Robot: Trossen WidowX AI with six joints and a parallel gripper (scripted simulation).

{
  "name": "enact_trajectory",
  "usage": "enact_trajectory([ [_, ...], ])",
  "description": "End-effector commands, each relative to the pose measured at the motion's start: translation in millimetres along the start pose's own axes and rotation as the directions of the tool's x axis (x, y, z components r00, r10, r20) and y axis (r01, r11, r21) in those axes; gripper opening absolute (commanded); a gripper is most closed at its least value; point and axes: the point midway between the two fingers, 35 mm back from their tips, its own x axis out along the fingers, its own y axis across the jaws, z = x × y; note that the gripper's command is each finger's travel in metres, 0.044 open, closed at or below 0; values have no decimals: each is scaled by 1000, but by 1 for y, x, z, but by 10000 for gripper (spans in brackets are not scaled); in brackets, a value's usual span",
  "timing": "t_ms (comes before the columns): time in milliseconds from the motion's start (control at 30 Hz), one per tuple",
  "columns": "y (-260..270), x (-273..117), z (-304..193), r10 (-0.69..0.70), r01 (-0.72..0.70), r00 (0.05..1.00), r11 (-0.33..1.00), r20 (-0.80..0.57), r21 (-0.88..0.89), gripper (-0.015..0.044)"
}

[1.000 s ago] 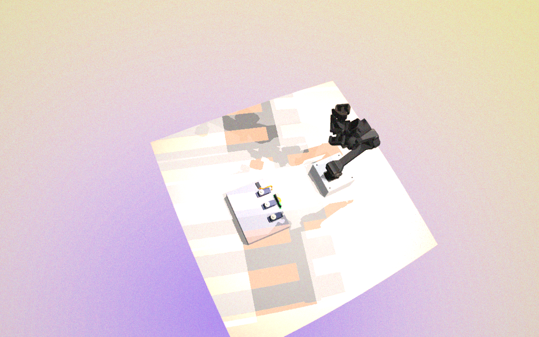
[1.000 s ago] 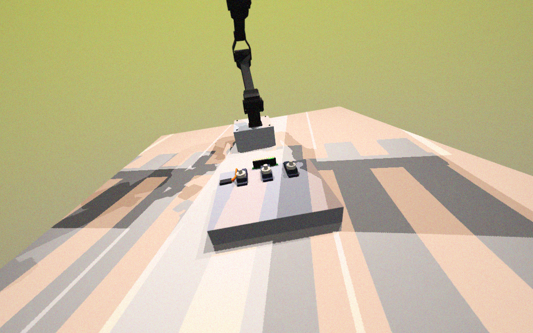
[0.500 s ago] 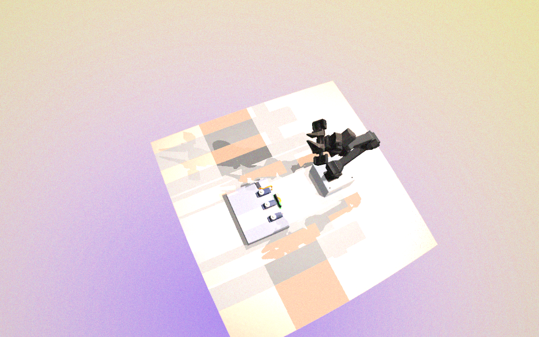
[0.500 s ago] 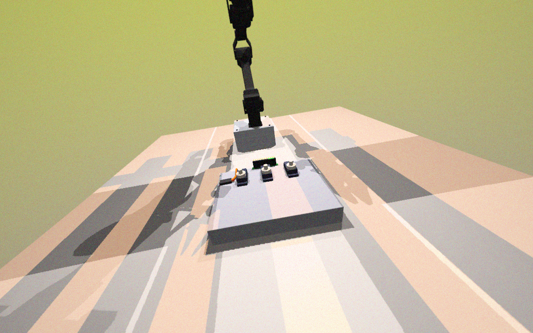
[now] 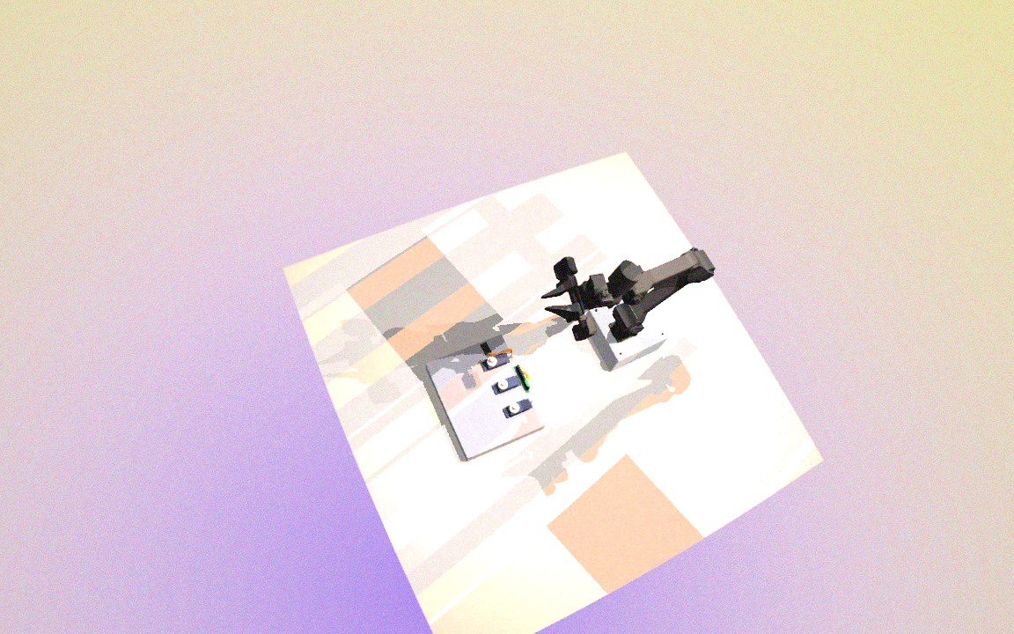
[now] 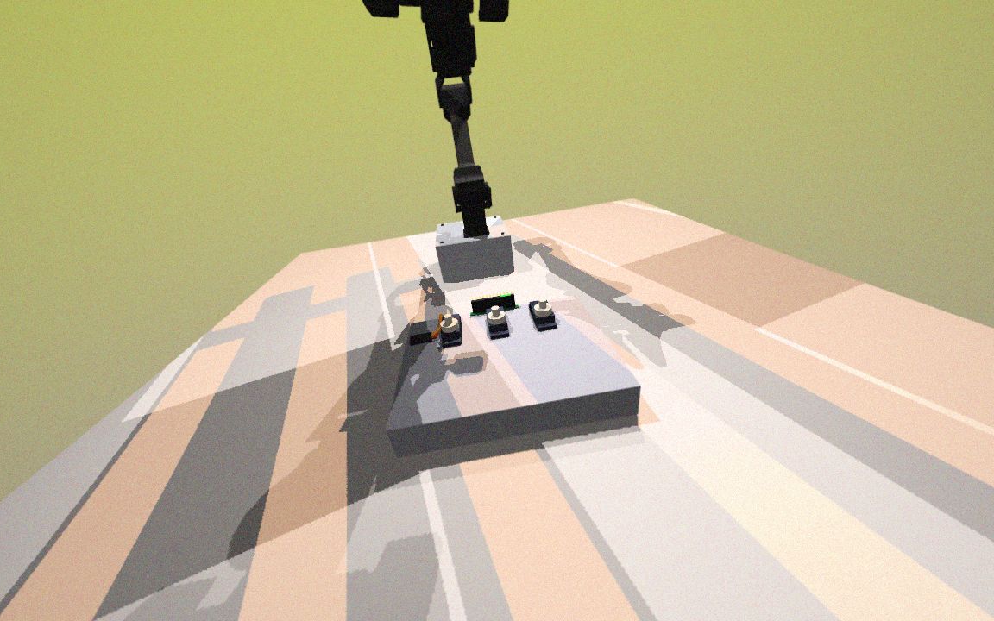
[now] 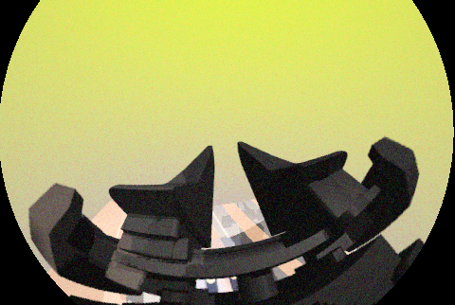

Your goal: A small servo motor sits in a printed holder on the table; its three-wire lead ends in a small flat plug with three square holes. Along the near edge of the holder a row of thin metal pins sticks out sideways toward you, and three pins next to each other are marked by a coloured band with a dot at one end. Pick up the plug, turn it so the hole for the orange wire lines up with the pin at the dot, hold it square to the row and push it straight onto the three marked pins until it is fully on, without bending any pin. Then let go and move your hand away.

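Note:
The small dark plug (image 5: 485, 347) (image 6: 421, 338) lies at one corner of the pale holder (image 5: 487, 430) (image 6: 563, 370), beside the servo (image 5: 496, 361) (image 6: 450, 329) that has an orange wire (image 5: 502, 351) (image 6: 437, 326). The black pin row (image 5: 522, 378) (image 6: 493, 303) with a green strip stands at the holder's edge facing the arm base. Single pins, the dot and the plug's holes are too small to tell. My gripper (image 5: 545, 302) (image 7: 225, 148) is partly open with nothing between its fingers, raised well away from the plug. In the exterior view its fingers are out of view.
Two more servos stand on the holder, a middle one (image 5: 505, 385) (image 6: 496, 322) and an outer one (image 5: 518, 408) (image 6: 542, 314). The grey arm base (image 5: 612, 353) (image 6: 474, 260) stands beyond the pin row. Patterned shadows cross the table and the holder.

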Motion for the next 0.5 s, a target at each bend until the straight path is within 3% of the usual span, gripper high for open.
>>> enact_trajectory([
  [0,10,0,-34,51,-45,994,997,-93,61,115],
  [233,26,-8,-90,130,-88,960,981,-248,175,115],
  [467,24,9,-120,127,-15,909,962,-397,273,115],
])
